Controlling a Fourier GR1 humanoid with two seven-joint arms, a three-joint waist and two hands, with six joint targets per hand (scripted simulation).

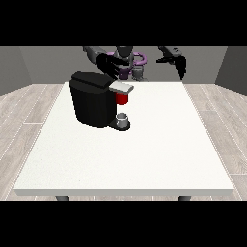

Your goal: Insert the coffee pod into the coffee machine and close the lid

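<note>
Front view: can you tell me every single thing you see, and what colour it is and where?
table: one, white, filling the middle of the view
coffee machine: one, black, on the table's far part at the view's left
lid: one, grey, on top of the machine's front
red part: one, under the lid
cup: one, grey, on the machine's base
robot hand: black, just behind the machine's top
robot hand: black, raised at the view's right, holding nothing

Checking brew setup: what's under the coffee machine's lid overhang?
Under the grey lid of the coffee machine sits a red part; below it, a small grey cup on the base. Whether a pod is seated inside is hidden.
</note>
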